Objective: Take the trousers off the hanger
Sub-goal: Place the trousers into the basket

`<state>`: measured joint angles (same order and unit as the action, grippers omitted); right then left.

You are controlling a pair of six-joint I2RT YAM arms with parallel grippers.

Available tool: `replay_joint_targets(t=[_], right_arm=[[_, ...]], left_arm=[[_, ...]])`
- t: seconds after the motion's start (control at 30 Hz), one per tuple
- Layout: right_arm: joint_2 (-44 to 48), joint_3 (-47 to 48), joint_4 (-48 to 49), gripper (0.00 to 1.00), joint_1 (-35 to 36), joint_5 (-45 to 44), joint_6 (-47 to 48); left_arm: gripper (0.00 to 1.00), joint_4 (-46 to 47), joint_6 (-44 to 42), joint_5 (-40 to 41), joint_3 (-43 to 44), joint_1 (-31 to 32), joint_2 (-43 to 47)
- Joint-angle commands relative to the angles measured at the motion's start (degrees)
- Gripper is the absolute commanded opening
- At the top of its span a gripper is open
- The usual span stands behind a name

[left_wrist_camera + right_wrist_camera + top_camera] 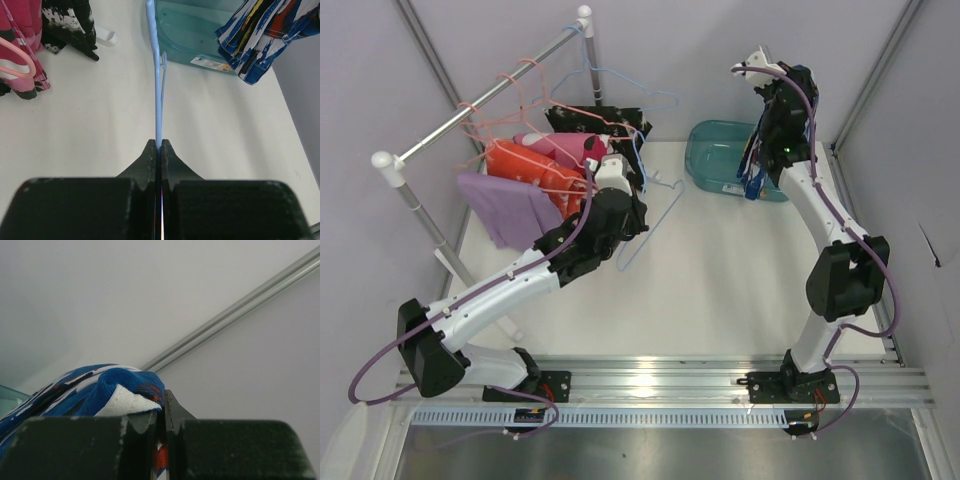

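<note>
My right gripper [761, 68] [163, 397] is raised at the back right, shut on the blue-white-red patterned trousers [752, 180] [100, 385] [260, 35]. They hang free above the teal tub [720, 155] [190, 35]. A bare light blue hanger [655, 220] [158, 90] is clamped by its thin wire in my shut left gripper [638, 185] [160, 145], well above the table beside the rack. On hangers at the rack hang lavender trousers [505, 205], orange trousers [520, 165], pink-magenta trousers [570, 150] [20, 50] and black speckled trousers [610, 120] [70, 25].
The clothes rack's rail [470, 110] runs diagonally at the back left on white posts, with pink and blue wire hangers hooked on it. The white table [720, 290] is walled by grey panels. The tub stands against the back wall.
</note>
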<state>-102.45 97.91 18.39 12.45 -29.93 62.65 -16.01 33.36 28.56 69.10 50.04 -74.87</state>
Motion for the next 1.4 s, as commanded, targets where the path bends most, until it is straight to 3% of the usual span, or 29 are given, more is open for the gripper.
replay_joint_targets(t=[0.0, 0.3, 0.47, 0.73, 1.1, 1.37], right_arm=[[4.10, 1.32, 10.17, 0.00, -2.25, 1.70, -0.68], [2.79, 4.66, 13.24, 0.00, -8.93, 11.82, -8.33], [-0.55, 5.89, 19.92, 0.00, -10.77, 14.81, -5.87], [-5.30, 6.86, 27.75, 0.00, -16.49, 22.01, -11.32], [-11.71, 2.73, 38.47, 0.00, -17.63, 33.09, -10.36], [-13.12, -3.33, 36.89, 0.00, -14.74, 33.90, -9.65]], left_arm=[[0.00, 2.21, -0.76, 0.19, -0.37, -0.30, 1.48], [0.00, 4.41, -1.72, -0.87, 0.59, -0.30, -0.45], [0.00, 5.02, -2.78, -1.40, 0.95, -0.30, -1.50], [0.00, 5.81, -3.31, -2.45, 0.95, -0.38, -2.38], [0.00, 5.73, -4.54, -1.75, 0.69, -0.38, -1.86], [0.00, 5.55, -5.41, -1.66, -0.55, -0.38, -0.19]])
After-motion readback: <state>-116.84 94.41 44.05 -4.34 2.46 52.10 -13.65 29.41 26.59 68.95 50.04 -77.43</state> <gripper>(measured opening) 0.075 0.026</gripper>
